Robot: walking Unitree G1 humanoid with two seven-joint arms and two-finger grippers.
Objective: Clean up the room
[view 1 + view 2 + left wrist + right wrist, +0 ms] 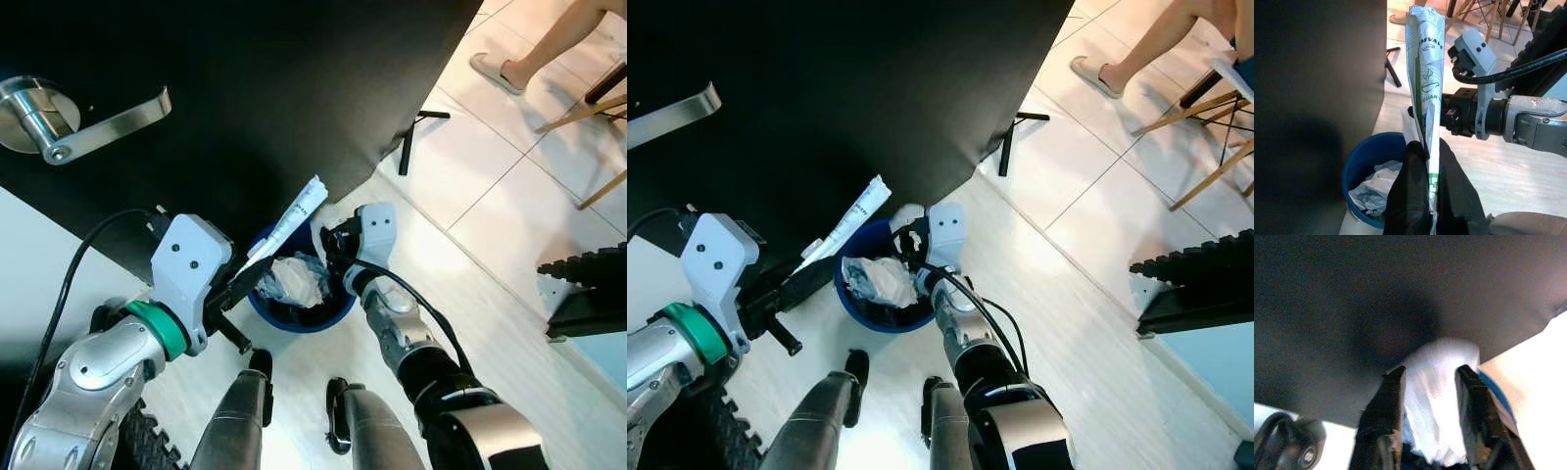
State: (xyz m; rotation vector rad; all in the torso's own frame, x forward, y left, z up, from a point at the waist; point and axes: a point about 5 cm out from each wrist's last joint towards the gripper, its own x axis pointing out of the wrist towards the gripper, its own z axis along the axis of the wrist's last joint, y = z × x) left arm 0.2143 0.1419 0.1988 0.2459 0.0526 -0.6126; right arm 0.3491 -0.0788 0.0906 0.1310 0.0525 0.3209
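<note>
Now, from my left: my left gripper [1429, 196] has its fingers pinched tight on a long white-and-green wrapper [1426, 83], which angles up over the rim of the blue bin [263, 304] by the black door [245, 88]. Crumpled pale plastic [292, 279] lies inside the bin. On the right, my right gripper [1430, 382] has opened and let go of a white crumpled wad [1437, 396], just above the bin's far edge.
</note>
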